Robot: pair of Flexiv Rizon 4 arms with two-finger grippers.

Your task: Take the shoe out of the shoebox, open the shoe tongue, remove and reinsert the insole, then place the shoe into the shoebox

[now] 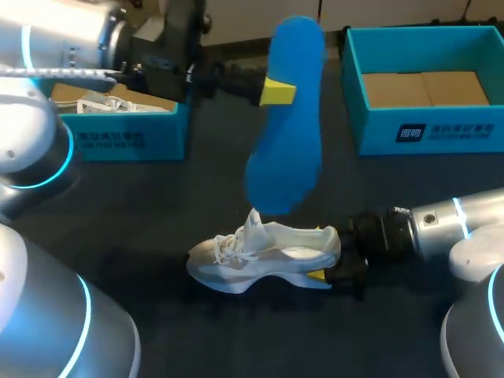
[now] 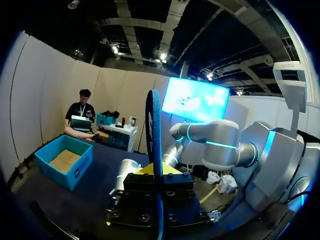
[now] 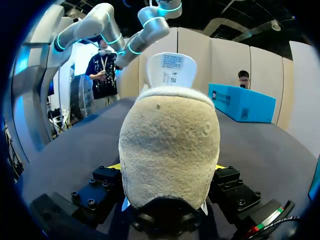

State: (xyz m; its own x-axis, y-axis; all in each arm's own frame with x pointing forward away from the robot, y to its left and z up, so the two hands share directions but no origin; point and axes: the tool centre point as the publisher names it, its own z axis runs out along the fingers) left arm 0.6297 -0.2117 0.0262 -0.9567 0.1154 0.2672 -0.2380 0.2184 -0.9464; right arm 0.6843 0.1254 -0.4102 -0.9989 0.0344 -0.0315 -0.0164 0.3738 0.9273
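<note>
A blue insole hangs upright in the air over the table's middle, with my left gripper shut on its edge. In the left wrist view the insole shows edge-on between the fingers of the left gripper. Below it a white and grey shoe stands on the dark table, toe to the left. My right gripper holds its heel from both sides. In the right wrist view the heel fills the gap of the right gripper, and the tongue stands up beyond.
A teal shoebox part with white contents sits at the back left; it also shows as a teal box beyond the shoe. Another teal box with a bare cardboard floor stands at the back right and shows as a teal box.
</note>
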